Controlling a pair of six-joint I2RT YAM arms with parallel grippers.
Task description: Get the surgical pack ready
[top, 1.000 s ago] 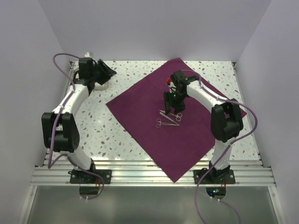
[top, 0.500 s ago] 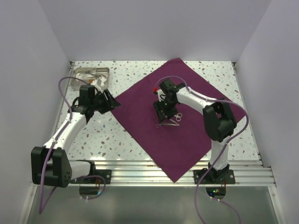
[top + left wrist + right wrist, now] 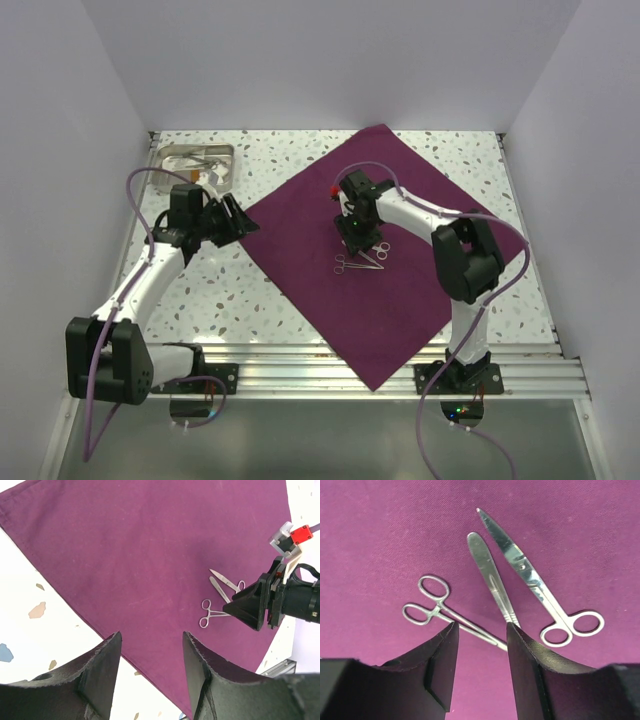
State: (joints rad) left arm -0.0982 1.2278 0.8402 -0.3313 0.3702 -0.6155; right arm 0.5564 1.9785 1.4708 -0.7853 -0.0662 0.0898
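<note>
Evidently being only at the start: seeing the surgical pack (image 3: pixel 330 300) lying spread as one flat sheet across the middle and right of the table (image 3: pixel 250 290), turned like a diamond, its near corner reaching over the rail (image 3: pixel 290 365), with no fold made yet. Finding three steel instruments resting close together near its middle: scissors (image 3: pixel 535 582), forceps (image 3: pixel 437 610) and a flat handle (image 3: pixel 490 577). Hovering the right gripper (image 3: pixel 481 630) just over them, fingers partly apart, clamping nothing as far as showing. Holding the left gripper (image 3: pixel 151 639) wide and empty near the sheet's left corner. Judging as left: perhaps arranging the instruments, then folding the sheet into a bundle. Noticing a metal tray (image 3: pixel 197 148) at the far left corner, something pale and metallic lying in it, too small for naming.
</note>
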